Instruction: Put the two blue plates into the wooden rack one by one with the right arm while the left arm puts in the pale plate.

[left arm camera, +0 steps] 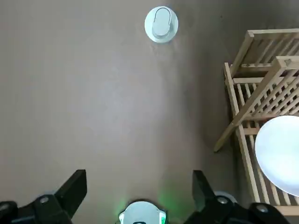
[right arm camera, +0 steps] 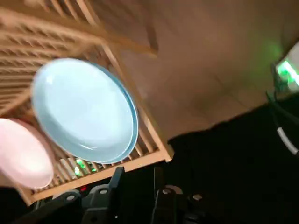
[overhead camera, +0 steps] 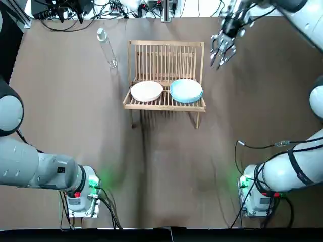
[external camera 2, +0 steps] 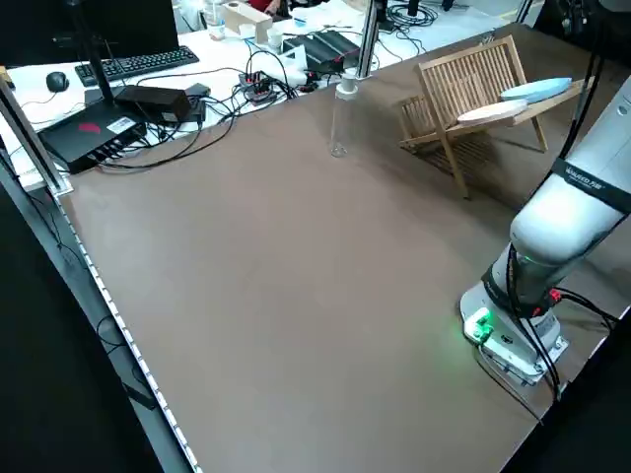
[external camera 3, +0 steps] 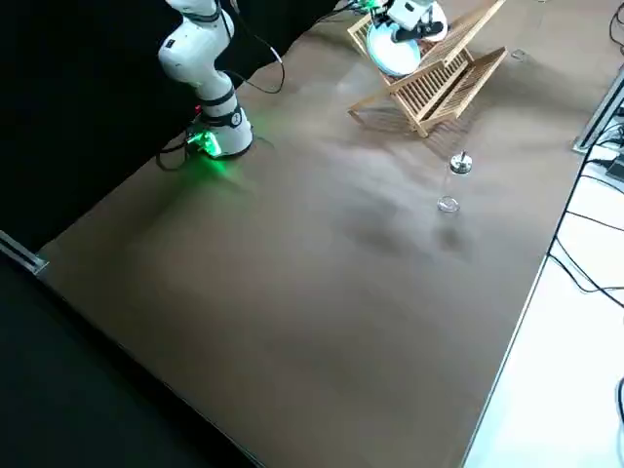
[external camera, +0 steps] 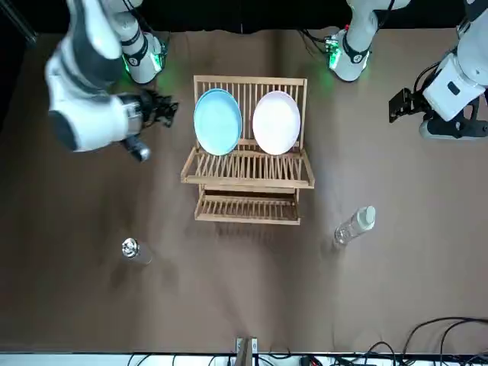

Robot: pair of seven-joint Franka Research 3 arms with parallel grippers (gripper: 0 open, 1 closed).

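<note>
Overhead, the wooden rack [overhead camera: 166, 55], far centre, holds the pale plate [overhead camera: 146, 91] left and a blue plate [overhead camera: 186, 90] right; the right gripper [overhead camera: 222, 54] hangs by its far-right corner, jaws apart. At the left wrist, the left gripper [left arm camera: 139, 182] shows jaws wide apart.

The blue plate [overhead camera: 186, 90] is pale sky-blue, the pale plate [overhead camera: 146, 91] creamy white. The rack [overhead camera: 166, 55] is light slatted wood and the table [overhead camera: 65, 116] plain brown.

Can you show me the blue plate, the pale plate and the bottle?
blue plate [external camera: 217, 120]: front view, middle of its face.
pale plate [external camera: 275, 122]: front view, middle of its face.
bottle [external camera: 351, 227]: front view, its clear body.
</note>
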